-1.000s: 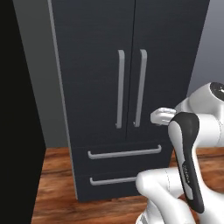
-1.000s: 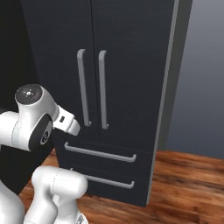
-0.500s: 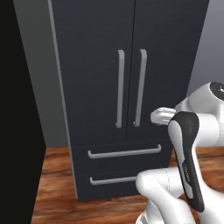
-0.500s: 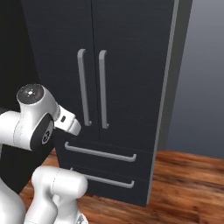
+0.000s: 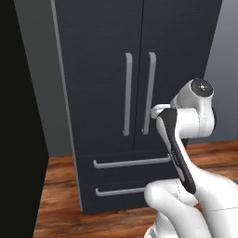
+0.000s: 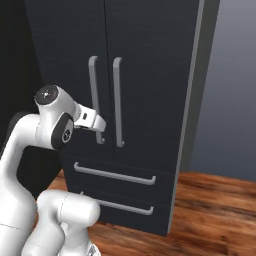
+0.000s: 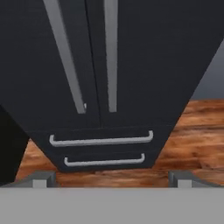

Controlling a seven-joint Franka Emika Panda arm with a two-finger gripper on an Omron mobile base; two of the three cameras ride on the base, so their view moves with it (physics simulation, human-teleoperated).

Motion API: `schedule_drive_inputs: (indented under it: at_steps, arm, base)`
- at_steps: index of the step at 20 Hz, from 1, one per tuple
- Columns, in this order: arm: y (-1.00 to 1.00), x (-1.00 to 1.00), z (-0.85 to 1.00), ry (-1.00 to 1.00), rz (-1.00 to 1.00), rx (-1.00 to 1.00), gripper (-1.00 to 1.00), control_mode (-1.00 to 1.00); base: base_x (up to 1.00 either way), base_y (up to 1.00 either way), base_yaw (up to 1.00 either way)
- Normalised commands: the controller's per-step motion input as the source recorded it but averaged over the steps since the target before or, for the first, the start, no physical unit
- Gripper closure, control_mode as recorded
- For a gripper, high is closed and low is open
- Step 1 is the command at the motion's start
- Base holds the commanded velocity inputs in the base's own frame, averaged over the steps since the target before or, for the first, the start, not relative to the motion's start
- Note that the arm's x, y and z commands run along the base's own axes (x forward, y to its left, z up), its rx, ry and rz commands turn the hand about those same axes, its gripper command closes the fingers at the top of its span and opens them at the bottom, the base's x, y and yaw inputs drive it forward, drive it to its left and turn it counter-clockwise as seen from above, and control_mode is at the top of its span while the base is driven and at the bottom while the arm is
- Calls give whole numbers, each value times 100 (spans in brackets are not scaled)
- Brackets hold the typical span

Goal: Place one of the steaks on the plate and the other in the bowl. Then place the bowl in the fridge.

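Fridge (image 5: 102, 69): tall, dark charcoal, French-door type; directly ahead of the base; both upper doors shut.
Door handles (image 5: 138, 95): two long vertical silver bars, side by side at the centre seam (image 6: 105, 100), (image 7: 87, 57).
Drawers: two, stacked below the doors, both shut; upper drawer handle (image 5: 131, 162) and lower drawer handle (image 5: 121, 191) horizontal silver bars, seen also in the hand view (image 7: 101, 141), (image 7: 105, 161).
Gripper (image 6: 92, 119): raised in front of the fridge doors, level with the lower ends of the vertical handles; pointed toward the fridge.
Jaws: spread fully apart; grey finger tips (image 7: 41, 178) at the far left and far right of the hand view's bottom edge; nothing between them; nothing grasped.
Contact: in the right base view, overlaps the lower end of the left door's handle; well short of it, not touching. In the hand view, handles and drawers still ahead of the tips.
Arm: white with dark joints; elbow (image 5: 202, 88) high at the right of the left base view; (image 6: 49, 95) at the left of the right base view.
Floor (image 6: 220, 210): reddish-brown wood planks, meeting the fridge foot.
Wall (image 6: 235, 75): plain grey, right of the fridge.
Left of fridge (image 5: 18, 116): dark, unlit surface; detail not legible.
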Motion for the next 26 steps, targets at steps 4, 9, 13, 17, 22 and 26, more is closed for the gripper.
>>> schedule_drive_inputs:
  at_steps: [4, 9, 13, 17, 22, 26]
  arm:
    - [-23, 72, 0, -18, 10, -11, -100, -100]
    - [-36, 45, 0, -3, 14, 5, -100, -100]
    - [-6, 49, -2, 0, 1, 1, -100, -100]
    - [26, 61, -3, 0, -3, -3, -100, -100]
    - [17, 67, -2, 0, -5, -2, -100, -100]
    - [0, 69, -3, 0, 0, 0, -100, -100]
  base:
    - [0, 0, 0]
    - [0, 0, 0]
    - [0, 0, 0]
    - [0, 0, 0]
    - [0, 0, 0]
    - [0, 0, 0]
